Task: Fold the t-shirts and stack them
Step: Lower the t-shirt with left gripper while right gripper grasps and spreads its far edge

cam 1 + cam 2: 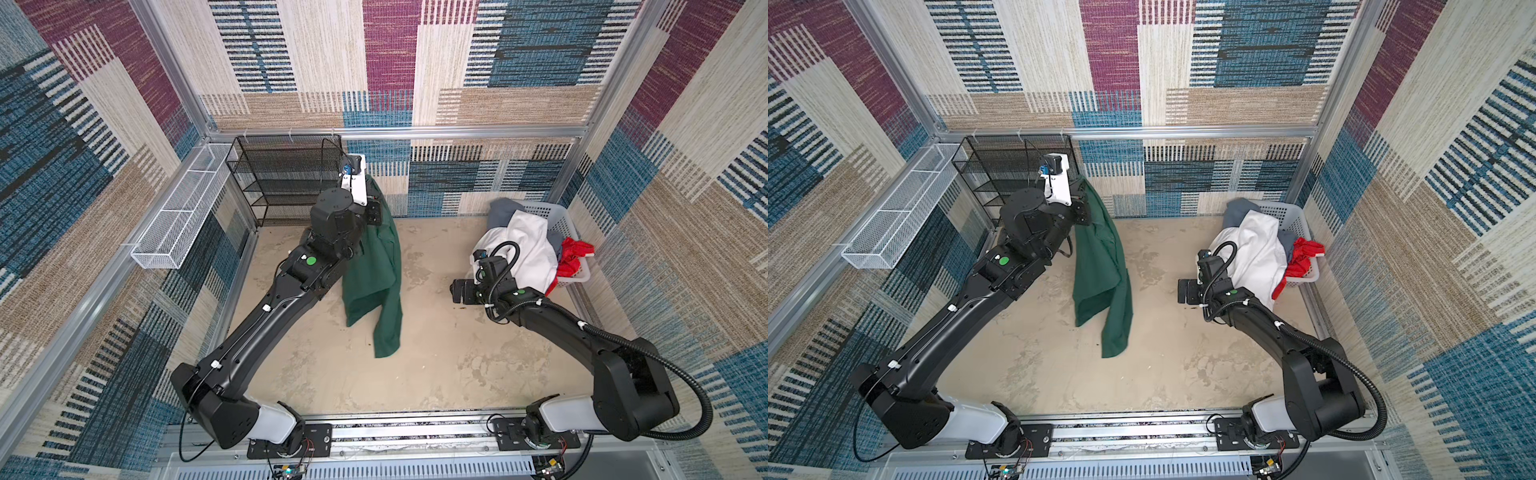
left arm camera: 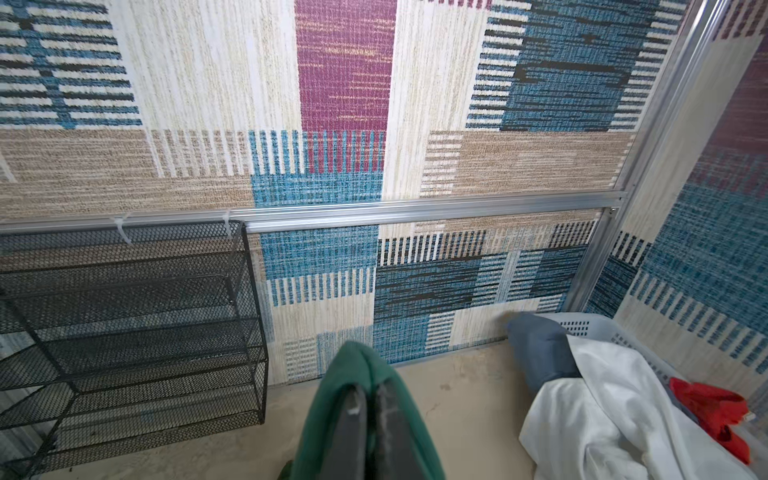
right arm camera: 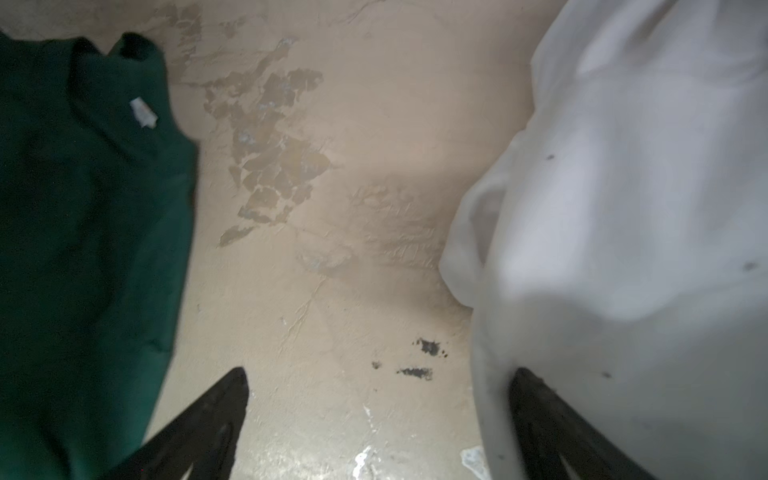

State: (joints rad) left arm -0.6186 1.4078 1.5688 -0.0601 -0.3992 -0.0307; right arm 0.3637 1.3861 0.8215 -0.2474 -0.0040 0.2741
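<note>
A dark green t-shirt (image 1: pixel 374 282) (image 1: pixel 1100 282) hangs from my left gripper (image 1: pixel 374 208), which is raised near the back and shut on its top fold; the lower end trails on the table. In the left wrist view the fingers (image 2: pixel 353 415) pinch green cloth (image 2: pixel 324 407). My right gripper (image 1: pixel 461 291) (image 3: pixel 381 372) is open and low over bare table, between the green shirt (image 3: pixel 83 208) and a white t-shirt (image 1: pixel 528 245) (image 3: pixel 623 187) that spills from the basket and brushes one finger. Grey (image 1: pixel 503 210) and red (image 1: pixel 575 257) t-shirts lie in the basket too.
The pale perforated basket (image 1: pixel 557 216) stands at the back right corner. A black mesh shelf rack (image 1: pixel 282 174) stands at the back left, close behind the left wrist. A white wire tray (image 1: pixel 183 208) hangs on the left wall. The tan table (image 1: pixel 436 353) is walled in.
</note>
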